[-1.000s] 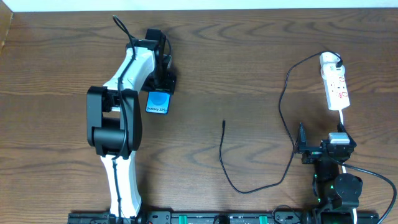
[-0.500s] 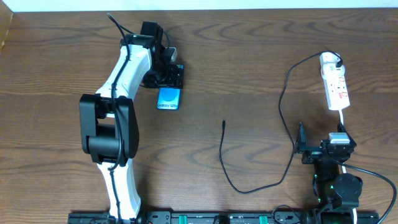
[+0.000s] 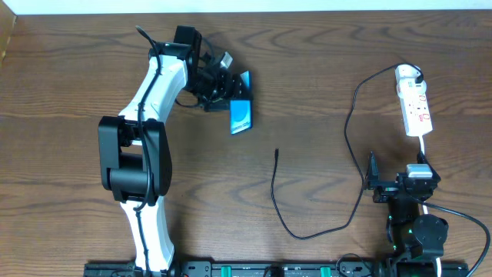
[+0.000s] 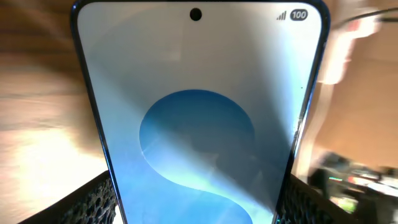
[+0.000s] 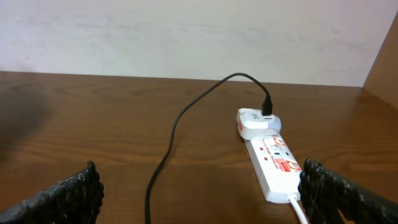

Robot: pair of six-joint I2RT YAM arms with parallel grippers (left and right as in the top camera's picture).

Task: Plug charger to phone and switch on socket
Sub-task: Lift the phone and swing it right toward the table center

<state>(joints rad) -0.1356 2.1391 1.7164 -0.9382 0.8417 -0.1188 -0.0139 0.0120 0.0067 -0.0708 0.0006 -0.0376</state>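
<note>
**Left pincer** (image 3: 229, 91): it is holding the phone (image 3: 241, 117) by its two long edges, and the jaws are standing fairly wide to span the phone's width. In the left wrist view the phone (image 4: 196, 124) is filling the frame between the two fingers (image 4: 93, 199). Its lit blue screen is facing the camera, and its end with the camera hole is pointing away from the pincer. Whether the phone is touching the table (image 3: 77, 61) I cannot tell.

**Right pincer** (image 5: 199, 177): it is standing fully open and gripping nothing.

**Socket** (image 5: 273, 168): it is lying flat on the table ahead of the right pincer, slightly toward its right finger and apart from it. A white adapter plug (image 5: 255, 121) is sitting at the socket's far end.

**Charger** (image 3: 350, 131): the cable is rising from the adapter plug and curving back past the right pincer's left side. It is then looping across the table toward the left arm. Its connector tip (image 3: 277, 152) is lying loose on the table between the two pincers, near the phone but not touching it.
</note>
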